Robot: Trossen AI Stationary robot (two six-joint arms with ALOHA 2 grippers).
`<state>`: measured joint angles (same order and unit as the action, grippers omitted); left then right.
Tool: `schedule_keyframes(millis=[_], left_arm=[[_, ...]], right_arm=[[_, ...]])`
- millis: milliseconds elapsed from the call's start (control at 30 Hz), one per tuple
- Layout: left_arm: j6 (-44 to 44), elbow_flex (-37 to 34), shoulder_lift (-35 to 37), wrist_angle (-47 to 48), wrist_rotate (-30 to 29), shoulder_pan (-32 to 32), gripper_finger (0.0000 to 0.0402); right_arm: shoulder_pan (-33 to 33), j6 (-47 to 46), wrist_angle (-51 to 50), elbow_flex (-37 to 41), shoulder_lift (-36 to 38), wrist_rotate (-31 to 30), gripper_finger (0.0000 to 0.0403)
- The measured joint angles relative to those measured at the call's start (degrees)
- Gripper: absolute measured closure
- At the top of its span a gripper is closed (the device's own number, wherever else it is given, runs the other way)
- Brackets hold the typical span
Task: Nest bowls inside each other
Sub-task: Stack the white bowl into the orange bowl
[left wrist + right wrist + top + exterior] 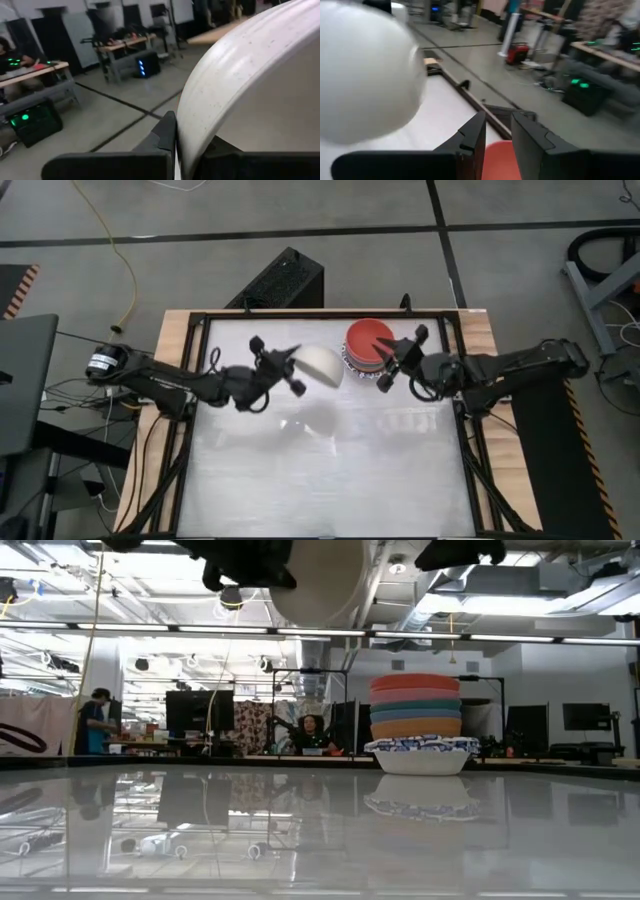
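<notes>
A cream bowl (322, 366) hangs high over the table's far middle, tipped on its side, with my left gripper (294, 372) shut on it. It also shows at the top of the low view as the cream bowl (320, 580). A stack of bowls (417, 725) rests on the table at the far right: a white bowl with a blue patterned rim at the bottom, then orange, teal, pink and red (367, 337) on top. My right gripper (383, 366) hovers just near of the stack, open and holding nothing. The red bowl shows below my right gripper (497, 127). My left gripper pinches the cream bowl's rim (186, 125), one finger (164, 136) on each side of the wall. The fingers lie level and come from the table's left. The bowl is lifted clear of the table, on its side, with its round outside (365, 75) turned toward the right arm.
Black frame rails (200, 380) run along the table's sides and far edge. A black box (285, 280) stands on the floor beyond the far edge. The near half of the tabletop (320, 470) is bare. People sit at desks in the room behind.
</notes>
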<state>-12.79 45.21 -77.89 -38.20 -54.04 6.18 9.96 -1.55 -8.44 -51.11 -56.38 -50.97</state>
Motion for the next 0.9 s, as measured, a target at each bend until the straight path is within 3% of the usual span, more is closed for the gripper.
schedule_keyframes(millis=[233, 400, 633, 900], left_arm=[[7.18, 0.0, 0.0, -3.6, 9.47, -8.95, 0.0401], [9.56, 0.0, -0.02, -4.02, 15.12, -11.81, 0.0401], [5.42, 0.0, -0.02, -7.39, 15.36, -14.45, 0.0401], [10.2, 0.0, -0.02, -8.26, 20.62, -16.86, 0.0401]], right_arm=[[5.25, 3.25, 5.07, 0.0, -8.85, -13.91, 0.0292], [6.1, 13.15, 19.0, 0.0, -17.9, -21.91, 0.0292], [6.14, 25.29, 42.63, 0.0, -27.81, -22.59, 0.0292], [5.23, 32.29, 64.77, 0.0, -33.91, -19.6, 0.0292]])
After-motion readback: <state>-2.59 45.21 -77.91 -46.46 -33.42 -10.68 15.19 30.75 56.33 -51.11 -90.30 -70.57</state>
